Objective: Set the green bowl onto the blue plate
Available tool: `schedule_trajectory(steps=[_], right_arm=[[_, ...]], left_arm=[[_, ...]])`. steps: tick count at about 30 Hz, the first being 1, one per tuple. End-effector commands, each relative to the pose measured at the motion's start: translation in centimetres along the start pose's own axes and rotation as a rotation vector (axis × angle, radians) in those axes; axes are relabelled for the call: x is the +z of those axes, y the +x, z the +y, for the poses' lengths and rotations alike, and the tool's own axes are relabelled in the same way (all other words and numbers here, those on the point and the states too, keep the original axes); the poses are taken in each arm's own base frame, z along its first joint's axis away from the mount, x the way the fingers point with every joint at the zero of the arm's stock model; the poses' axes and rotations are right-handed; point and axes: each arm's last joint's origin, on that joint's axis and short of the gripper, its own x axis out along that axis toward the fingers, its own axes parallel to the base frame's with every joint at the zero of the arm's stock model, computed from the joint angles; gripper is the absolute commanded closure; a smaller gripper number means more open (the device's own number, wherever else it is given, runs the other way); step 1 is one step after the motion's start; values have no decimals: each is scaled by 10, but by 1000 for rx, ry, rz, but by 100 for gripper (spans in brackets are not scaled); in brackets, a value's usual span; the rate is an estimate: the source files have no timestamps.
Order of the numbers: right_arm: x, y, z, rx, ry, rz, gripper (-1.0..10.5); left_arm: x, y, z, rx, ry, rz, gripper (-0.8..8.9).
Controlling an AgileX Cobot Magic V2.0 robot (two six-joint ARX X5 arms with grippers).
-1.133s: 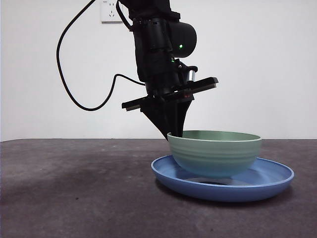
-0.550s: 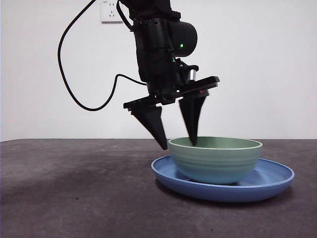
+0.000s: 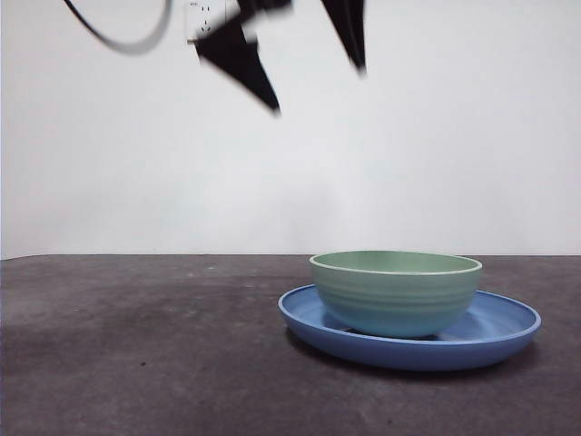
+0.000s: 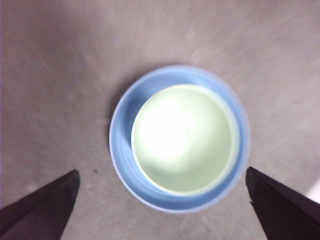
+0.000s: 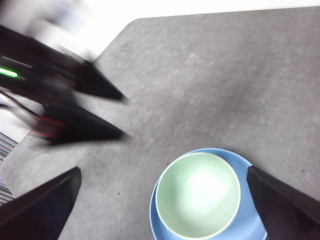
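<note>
**Left tool clear of the bowl, placement looks done**

Left tool (image 3: 300,68) hangs high above the surface with its two black jaws spread wide and nothing between them. In the front view only the jaw tips show at the top edge, blurred. Its own wrist view looks straight down between the parted jaws onto the dishes far below.

Nearest in the front view lies the dark grey surface (image 3: 136,363), bare in front of the dishes. Just beyond, right of centre, sits the blue plate (image 3: 408,343), flat on the surface. The green bowl (image 3: 396,292) stands upright inside it, its base on the plate's floor. From above, the bowl (image 4: 184,139) sits slightly off-centre within the plate (image 4: 125,150), with a wider band of blue showing on one side. Nothing touches either dish.

Right tool (image 5: 165,210) waits higher up, jaws apart and empty, looking down on bowl and plate; the left tool (image 5: 80,107) shows blurred in its view.

Judged from this, the placing step is finished and the release made. What remains is only to carry the left arm away without swinging back over the bowl.
</note>
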Motion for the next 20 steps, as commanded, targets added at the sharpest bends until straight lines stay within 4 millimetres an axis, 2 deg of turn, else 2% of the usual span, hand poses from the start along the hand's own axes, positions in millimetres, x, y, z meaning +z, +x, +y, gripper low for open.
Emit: schedule_trajectory(steps=[1, 4, 8, 14, 20], right_arm=[[4, -1, 2, 7, -16, -6, 273], [5, -1, 2, 7, -19, -7, 273], [5, -1, 2, 4, -24, -7, 273], [5, -1, 2, 4, -24, -7, 273], [5, -1, 2, 3, -23, -7, 273]], left_arm=[[-3, -36, -5, 0, 66, -64, 278], [-22, -79, -7, 8, 90, -98, 279], [-64, -114, 1, 33, 88, -170, 281], [-123, -132, 15, 83, 57, -235, 281], [-180, -141, 15, 105, 54, -317, 281]])
